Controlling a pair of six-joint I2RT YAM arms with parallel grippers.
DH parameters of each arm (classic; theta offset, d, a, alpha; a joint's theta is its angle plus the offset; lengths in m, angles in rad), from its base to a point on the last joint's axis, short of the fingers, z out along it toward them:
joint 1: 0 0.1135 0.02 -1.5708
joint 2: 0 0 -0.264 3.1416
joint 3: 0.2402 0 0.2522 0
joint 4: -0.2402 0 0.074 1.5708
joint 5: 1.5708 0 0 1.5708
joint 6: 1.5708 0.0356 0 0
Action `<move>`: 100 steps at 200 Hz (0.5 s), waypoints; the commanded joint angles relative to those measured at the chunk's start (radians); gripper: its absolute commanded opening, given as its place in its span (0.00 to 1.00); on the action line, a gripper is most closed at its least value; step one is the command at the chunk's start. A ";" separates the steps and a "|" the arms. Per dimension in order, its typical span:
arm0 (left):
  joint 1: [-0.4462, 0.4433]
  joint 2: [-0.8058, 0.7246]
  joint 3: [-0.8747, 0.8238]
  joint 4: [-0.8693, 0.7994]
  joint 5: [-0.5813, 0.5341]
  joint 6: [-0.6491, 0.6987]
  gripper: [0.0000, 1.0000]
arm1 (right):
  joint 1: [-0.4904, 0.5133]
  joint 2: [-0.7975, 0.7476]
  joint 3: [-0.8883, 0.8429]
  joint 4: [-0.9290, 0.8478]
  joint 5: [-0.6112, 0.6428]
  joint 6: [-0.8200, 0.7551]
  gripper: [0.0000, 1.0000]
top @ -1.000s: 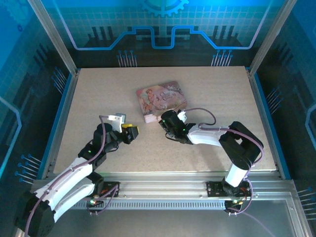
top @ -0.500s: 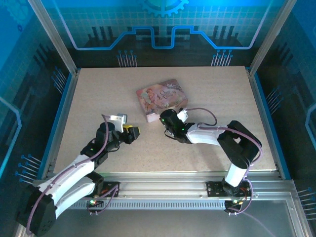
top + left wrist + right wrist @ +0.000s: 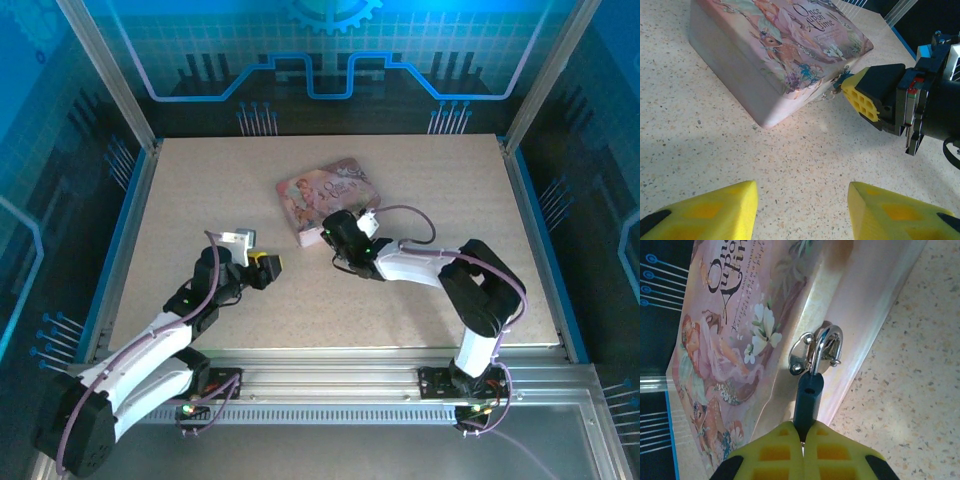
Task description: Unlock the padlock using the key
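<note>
A pink box [image 3: 325, 195] with painted flowers and people lies flat on the speckled desk [image 3: 440, 180], a little above the middle of the top view. Its lid says "Once Upon a Time". A small shiny silver loop [image 3: 799, 359] sticks out of its side. Blue walls [image 3: 330, 60] stand at the top.

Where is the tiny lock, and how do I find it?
Find the big pink box. On its side wall sits a shiny silver clasp. The padlock hooks through that clasp, pinched by the right end effector: it's the only tiny dark-blue thing there.
</note>
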 commanded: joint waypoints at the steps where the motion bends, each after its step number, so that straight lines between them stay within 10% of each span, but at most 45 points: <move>1: 0.010 0.007 0.012 0.031 0.001 -0.023 0.51 | -0.028 -0.043 -0.031 -0.021 -0.046 -0.065 0.00; 100: 0.012 0.028 -0.001 0.058 -0.007 -0.025 0.51 | -0.089 0.034 -0.230 0.278 -0.150 0.013 0.00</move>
